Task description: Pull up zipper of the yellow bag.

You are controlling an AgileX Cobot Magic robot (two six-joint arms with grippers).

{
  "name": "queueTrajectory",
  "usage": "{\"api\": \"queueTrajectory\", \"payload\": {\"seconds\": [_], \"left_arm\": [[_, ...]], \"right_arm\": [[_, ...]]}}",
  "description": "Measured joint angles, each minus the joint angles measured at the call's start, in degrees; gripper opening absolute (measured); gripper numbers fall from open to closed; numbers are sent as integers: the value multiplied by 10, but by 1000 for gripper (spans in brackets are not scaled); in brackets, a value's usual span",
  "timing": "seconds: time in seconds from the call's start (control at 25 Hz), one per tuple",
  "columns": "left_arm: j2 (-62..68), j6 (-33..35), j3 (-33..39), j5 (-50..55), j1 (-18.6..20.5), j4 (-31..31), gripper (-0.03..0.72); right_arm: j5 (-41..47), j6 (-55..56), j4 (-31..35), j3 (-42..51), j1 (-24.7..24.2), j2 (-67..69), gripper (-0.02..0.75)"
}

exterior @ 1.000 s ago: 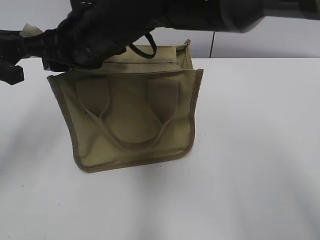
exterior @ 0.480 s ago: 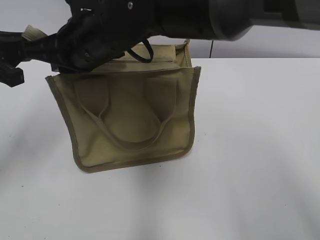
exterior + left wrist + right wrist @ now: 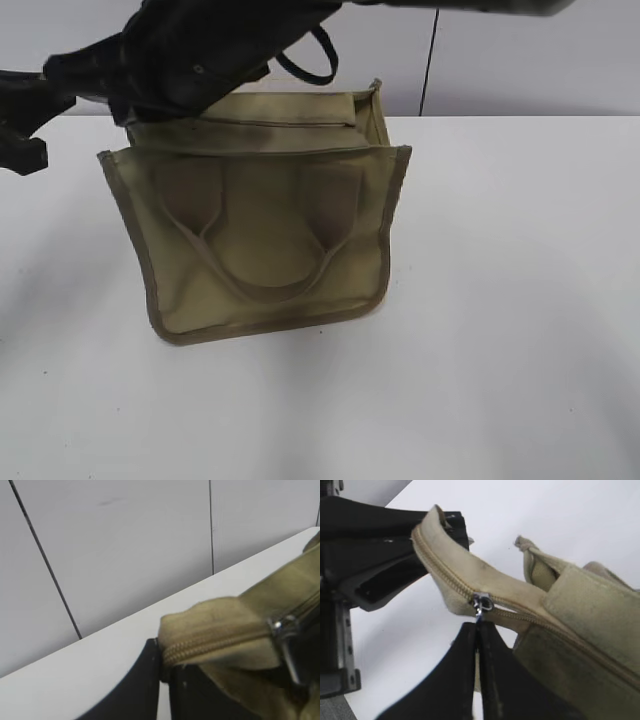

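The yellow bag (image 3: 260, 240) stands upright on the white table, its handles hanging down the front. In the right wrist view, the zipper (image 3: 445, 577) runs along the bag's raised top edge. My right gripper (image 3: 478, 625) is shut on the small silver pull (image 3: 481, 602) just below the zip line. My left gripper (image 3: 164, 662) is shut on the fabric end of the zipper (image 3: 210, 640); it also shows in the right wrist view (image 3: 395, 555). In the exterior view the right arm (image 3: 200, 50) covers the bag's top left corner and both grippers are in view.
The white table (image 3: 500, 300) stretches to the right and in front of the bag. A grey panelled wall (image 3: 520, 60) stands close behind. The left arm (image 3: 20, 110) reaches in from the left edge.
The right arm has risen and moved right over the bag's top left corner, so more of the top panel shows. The bag's top edge has shifted slightly.
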Motion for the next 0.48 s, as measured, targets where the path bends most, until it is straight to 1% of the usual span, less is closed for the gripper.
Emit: {"api": "queueTrajectory", "payload": {"seconds": [0.2, 0.48], "left_arm": [[0, 0, 0, 4, -4, -19, 6], [-1, 0, 0, 35, -3, -39, 6]], "right_arm": [[35, -8, 6, -1, -26, -18, -15], [96, -25, 6, -1, -59, -18, -15]]}}
